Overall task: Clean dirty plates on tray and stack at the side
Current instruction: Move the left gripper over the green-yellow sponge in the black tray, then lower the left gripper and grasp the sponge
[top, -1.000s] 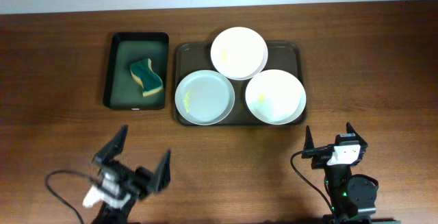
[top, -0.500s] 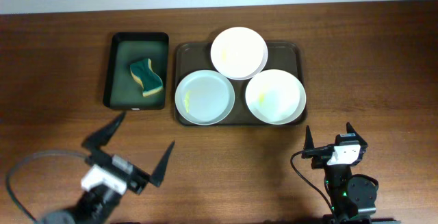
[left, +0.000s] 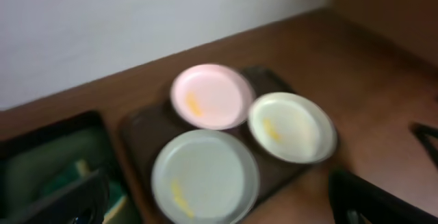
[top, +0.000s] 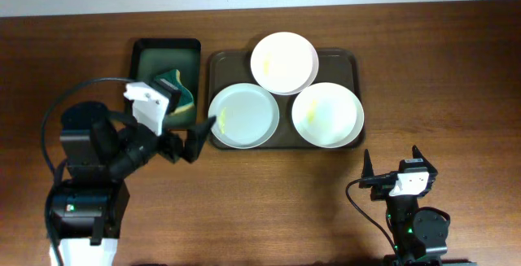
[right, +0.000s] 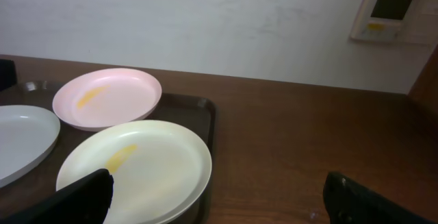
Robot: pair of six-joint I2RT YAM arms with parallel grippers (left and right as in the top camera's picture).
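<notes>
Brown tray (top: 343,64) is holding three plates (top: 283,63); left gripper (top: 169,142) is hovering wide open beside it, right gripper (top: 391,165) also gaping.

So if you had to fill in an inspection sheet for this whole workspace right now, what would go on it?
Surface: brown wood-grain table.
Job's things: back plate, left plate and right plate lie unstacked on the brown tray, each with a yellow smear.
Also for the job: small dark tray holding a green and yellow sponge, partly hidden by the left arm.
Hands: left hand open, near the left plate's rim; right hand open, over bare table in front of the brown tray.
Cables: black cable loops beside the left arm; second cable by the right arm.
Surroundings: pale wall with a wall panel.
</notes>
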